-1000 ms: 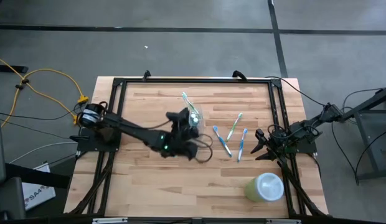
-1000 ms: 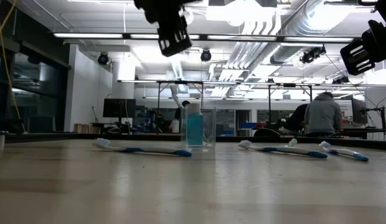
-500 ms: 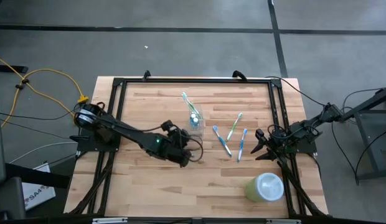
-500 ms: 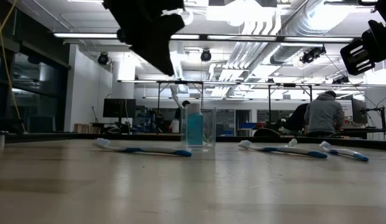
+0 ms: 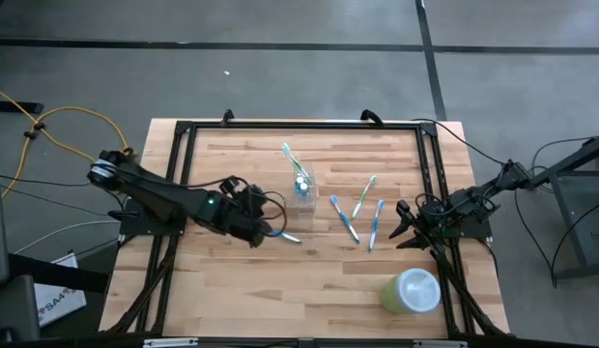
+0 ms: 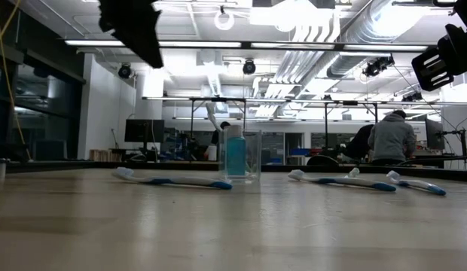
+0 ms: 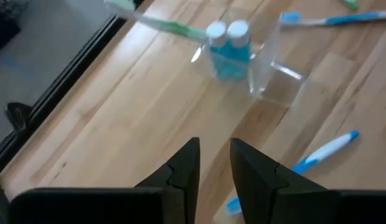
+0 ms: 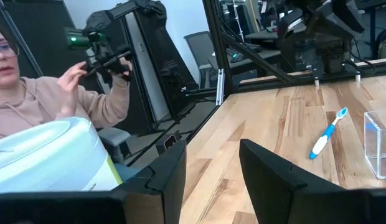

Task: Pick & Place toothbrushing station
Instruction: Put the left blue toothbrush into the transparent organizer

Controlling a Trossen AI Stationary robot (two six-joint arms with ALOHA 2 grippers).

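Note:
A small clear cup (image 5: 302, 188) stands upright on its base mid-table with two white-capped blue tubes (image 7: 229, 48) upright inside. A green toothbrush (image 5: 289, 154) leans inside it. One blue toothbrush (image 5: 288, 236) lies on the near side of the cup, and two more (image 5: 359, 213) and another green one lie to its right. My left gripper (image 7: 213, 146) hovers left of the cup, tilted down, open by a narrow gap with nothing in it. My right gripper (image 8: 211, 149) waits at the table's right edge, open and empty.
A pale green round container (image 5: 413, 290) stands at the near right corner, close beside my right gripper (image 5: 403, 227). A black frame (image 5: 299, 126) runs along the table's far and side edges. A person (image 8: 50, 93) sits beyond the table.
My left gripper has drawn back from the cup toward the table's left edge, sinking a little and rolling about its wrist. The cup, the tubes and the toothbrushes have stayed where they were.

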